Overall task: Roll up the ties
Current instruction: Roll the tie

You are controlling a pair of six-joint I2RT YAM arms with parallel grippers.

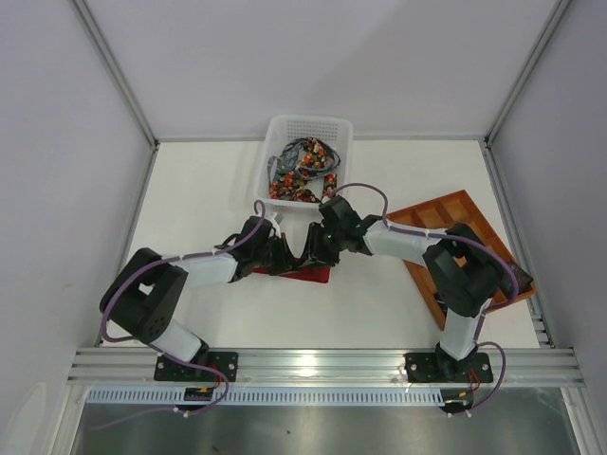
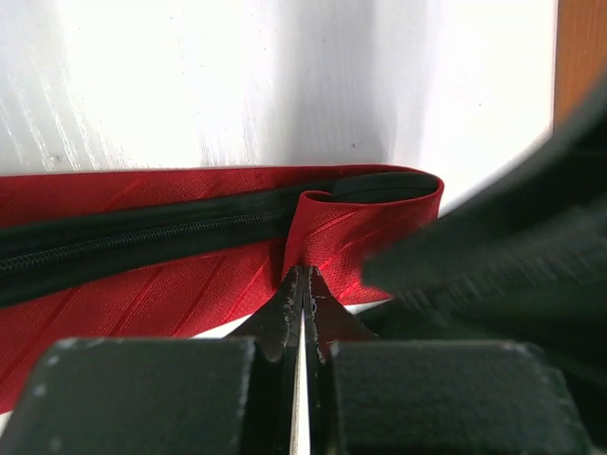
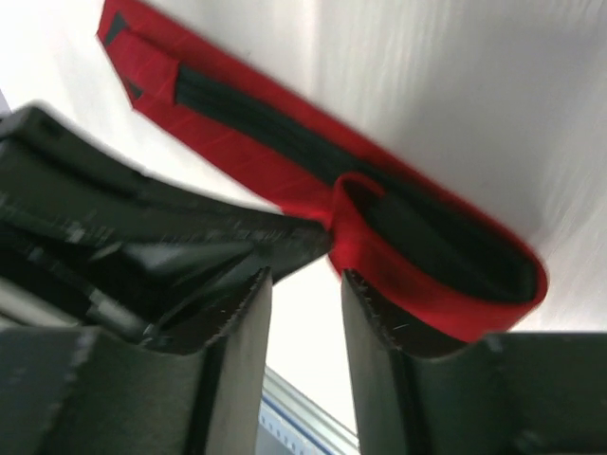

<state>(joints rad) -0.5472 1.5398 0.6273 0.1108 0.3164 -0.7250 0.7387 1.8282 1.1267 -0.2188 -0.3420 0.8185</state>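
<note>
**Red tie: left jaws clamping the fold, right jaws standing open**

Red tie is lying flat on the white worktop, roughly centre, on the near side of the basket and left of the orange-brown tray. Both arms are converging over it and covering most of it from above.

Left wrist view: the tie is running off to the left with its dark lining facing up, and its end is curling back on itself into a small loop. Left jaws are pressed together and pinching the near edge of that loop.

Right wrist view: right jaws are spread, with nothing between them. One finger is sitting just beside the looped end of the tie; can't tell if it's touching.

Dotted ties are sitting bunched in the basket at the far side.
</note>
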